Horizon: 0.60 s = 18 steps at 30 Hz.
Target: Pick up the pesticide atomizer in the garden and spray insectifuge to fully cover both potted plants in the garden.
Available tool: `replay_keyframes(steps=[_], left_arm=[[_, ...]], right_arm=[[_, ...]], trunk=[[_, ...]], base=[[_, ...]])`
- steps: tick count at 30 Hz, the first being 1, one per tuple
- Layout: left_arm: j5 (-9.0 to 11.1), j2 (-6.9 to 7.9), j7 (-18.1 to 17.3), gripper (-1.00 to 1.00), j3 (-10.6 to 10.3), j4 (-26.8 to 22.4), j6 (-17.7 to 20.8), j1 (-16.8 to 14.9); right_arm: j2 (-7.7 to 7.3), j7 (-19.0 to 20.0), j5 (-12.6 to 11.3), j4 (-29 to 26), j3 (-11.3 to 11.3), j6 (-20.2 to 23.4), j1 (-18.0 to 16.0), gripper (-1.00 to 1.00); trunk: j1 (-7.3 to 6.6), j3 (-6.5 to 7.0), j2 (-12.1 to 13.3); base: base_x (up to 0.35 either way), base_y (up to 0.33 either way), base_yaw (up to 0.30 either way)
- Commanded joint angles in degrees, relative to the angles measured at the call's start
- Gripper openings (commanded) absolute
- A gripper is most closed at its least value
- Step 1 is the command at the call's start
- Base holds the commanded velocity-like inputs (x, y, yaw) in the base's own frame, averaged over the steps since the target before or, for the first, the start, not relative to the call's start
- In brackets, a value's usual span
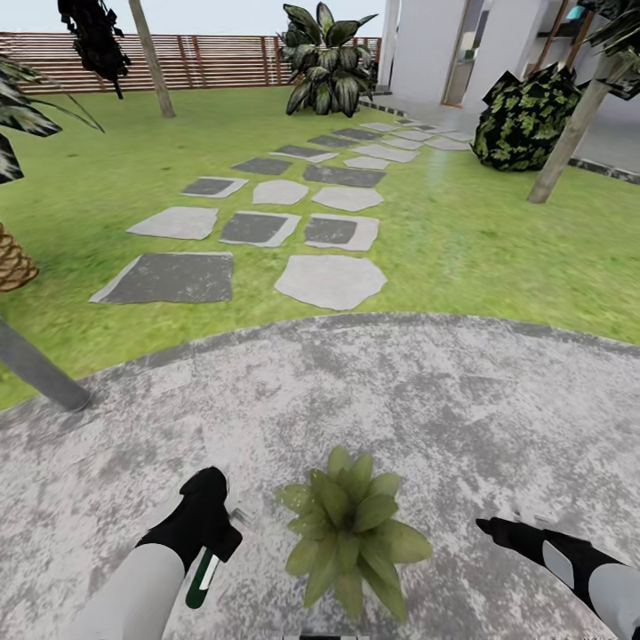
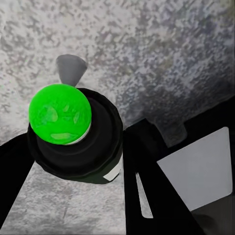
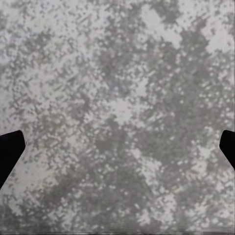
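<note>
One potted plant point(image 1: 351, 529), a low rosette of pointed green leaves, sits on the grey paved patio point(image 1: 400, 400) at the near middle, its pot hidden under the leaves. Just left of it, my left gripper point(image 1: 218, 533) is shut on the pesticide atomizer point(image 1: 203, 573), a slim dark-green bottle with a white label. In the left wrist view the atomizer point(image 2: 73, 137) shows from above, its spray head bearing a bright green dot, with my left gripper point(image 2: 78, 152) clamped around its dark body. My right gripper point(image 1: 498, 531) hovers right of the plant, and over bare paving my right gripper point(image 3: 117, 147) stands open.
Beyond the patio lies lawn point(image 1: 498, 231) crossed by grey stepping stones point(image 1: 258, 227) leading to a white building point(image 1: 436, 44). A slanted grey pole point(image 1: 36, 364) and a scaly palm trunk point(image 1: 11, 262) stand at the left. At the right are a dark bush point(image 1: 524, 120) and a tree trunk point(image 1: 569, 133).
</note>
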Motion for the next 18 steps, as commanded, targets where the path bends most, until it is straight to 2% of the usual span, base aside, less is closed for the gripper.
replay_keyframes(steps=[1,7,12,18], left_arm=[[-0.6,-0.11,-0.5,-1.00,0.4,-0.1,0.1,0.0],[-0.6,-0.14,-0.5,-1.00,0.4,-0.2,0.1,0.0],[-0.6,-0.14,-0.5,-1.00,0.4,-0.3,0.2,0.0],[-0.6,-0.14,-0.7,-1.00,0.4,-0.3,0.3,0.0]], right_arm=[[-0.05,0.1,-0.6,-0.1,0.4,0.3,0.0,1.00],[-0.05,0.2,-0.6,-0.1,0.4,0.3,0.0,1.00],[-0.05,0.2,-0.6,-0.1,0.4,0.3,0.0,1.00],[-0.05,0.1,-0.6,-0.1,0.4,0.1,0.0,1.00]], trunk=[[-0.04,-0.04,0.0],[-0.04,-0.04,0.0],[-0.04,-0.04,0.0],[-0.04,-0.04,0.0]], base=[[-0.337,0.000,0.229],[-0.264,-0.015,0.046],[-0.029,-0.131,0.002],[-0.002,-0.029,0.000]])
